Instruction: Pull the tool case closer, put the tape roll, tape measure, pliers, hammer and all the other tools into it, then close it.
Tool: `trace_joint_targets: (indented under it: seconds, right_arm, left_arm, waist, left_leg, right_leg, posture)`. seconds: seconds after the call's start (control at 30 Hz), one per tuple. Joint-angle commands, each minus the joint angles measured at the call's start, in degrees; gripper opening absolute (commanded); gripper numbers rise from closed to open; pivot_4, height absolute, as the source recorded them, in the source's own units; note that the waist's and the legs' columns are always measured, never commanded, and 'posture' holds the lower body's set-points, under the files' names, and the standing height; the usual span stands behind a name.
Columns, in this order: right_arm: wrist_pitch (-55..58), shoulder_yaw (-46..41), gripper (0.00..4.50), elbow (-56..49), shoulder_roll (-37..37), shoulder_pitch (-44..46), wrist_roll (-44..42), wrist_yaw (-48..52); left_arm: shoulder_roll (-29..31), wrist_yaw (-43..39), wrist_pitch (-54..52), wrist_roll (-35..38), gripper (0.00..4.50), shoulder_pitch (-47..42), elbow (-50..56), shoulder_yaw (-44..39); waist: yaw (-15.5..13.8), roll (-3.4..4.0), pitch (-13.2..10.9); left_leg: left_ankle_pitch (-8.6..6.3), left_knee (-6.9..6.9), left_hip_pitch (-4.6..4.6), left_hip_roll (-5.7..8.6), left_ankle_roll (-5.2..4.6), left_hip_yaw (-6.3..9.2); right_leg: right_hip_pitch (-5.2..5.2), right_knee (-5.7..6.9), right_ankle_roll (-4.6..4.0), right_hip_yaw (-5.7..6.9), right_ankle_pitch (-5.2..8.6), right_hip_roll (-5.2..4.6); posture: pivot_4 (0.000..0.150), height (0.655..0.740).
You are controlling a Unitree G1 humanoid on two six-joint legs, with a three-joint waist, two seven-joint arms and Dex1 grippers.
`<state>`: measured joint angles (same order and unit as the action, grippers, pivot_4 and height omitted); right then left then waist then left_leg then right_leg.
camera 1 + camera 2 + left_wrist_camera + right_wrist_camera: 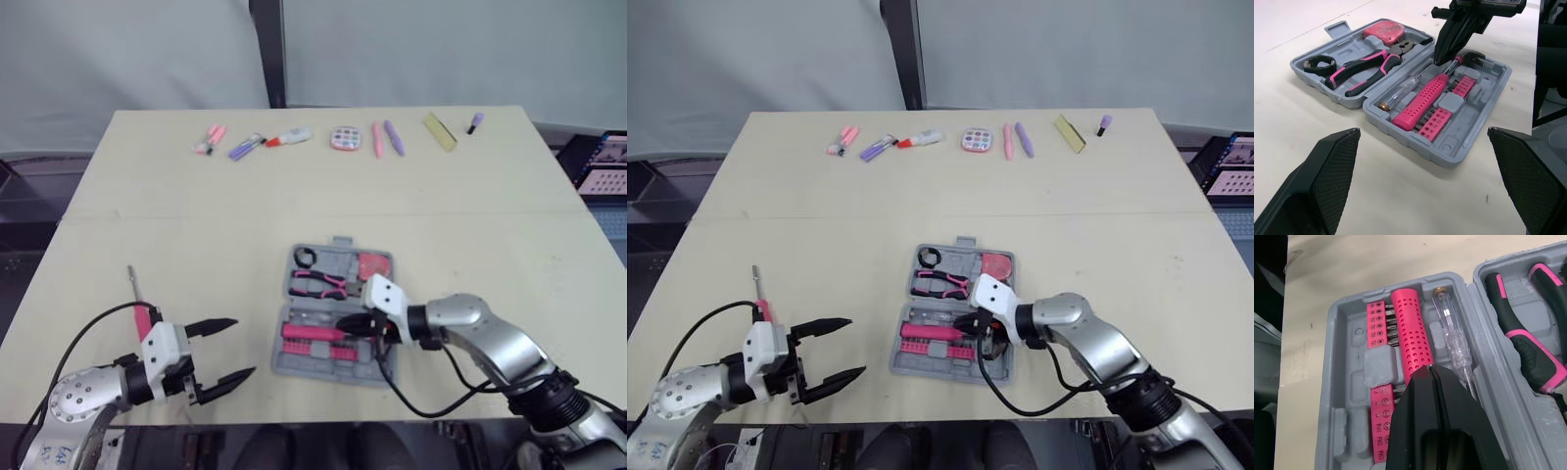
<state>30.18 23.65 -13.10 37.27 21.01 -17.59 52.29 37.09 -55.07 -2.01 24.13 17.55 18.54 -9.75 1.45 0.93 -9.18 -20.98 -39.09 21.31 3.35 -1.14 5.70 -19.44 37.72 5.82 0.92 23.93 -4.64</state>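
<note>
Two grippers are working low in the head view. At the lower left, the left gripper [243,347] is hovering over the table [196,225], its fingers spread wide and gripping nothing. Beside it, toward the left edge, a pink screwdriver [140,311] is lying on the table. At the lower centre the case [284,367] is lying open, holding the tape roll [1318,64], pliers [1366,73], tape measure [1383,33] and hammer [1422,100]. From the lower right, the right gripper [343,323] is reaching in, its fingers pressed together on nothing, tips over the hammer's pink handle. Across the top, pens [382,137] are lying in a row.
</note>
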Motion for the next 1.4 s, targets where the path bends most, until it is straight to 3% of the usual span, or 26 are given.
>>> trace_joint_targets:
  seconds: [0.03, 1.4]
  right_arm:
    - [-0.9, 0.0, 0.04, -0.6, -0.8, 0.1, 0.7, 1.8]
    - [0.5, 2.8, 0.04, 4.2, -1.9, -3.3, 8.0, 4.2]
  left_arm:
    - [-0.1, 0.0, 0.7, -0.3, 4.5, 0.6, 1.8, 0.4]
    - [0.5, 1.1, -0.9, -0.1, 4.5, 1.9, 4.4, 0.4]
  waist:
    - [0.0, 0.0, 0.0]
    - [0.0, -0.14, 0.1]
  left_leg:
    - [0.0, 0.0, 0.0, 0.0, 0.0, 0.0]
    - [-0.01, 0.0, -0.14, 0.02, 0.02, 0.04]
  right_leg:
    - [0.0, 0.0, 0.0, 0.0, 0.0, 0.0]
    - [0.02, 0.02, 0.0, -0.01, 0.0, -0.01]
  posture:
    - [0.15, 0.7134]
    - [0.15, 0.7134]
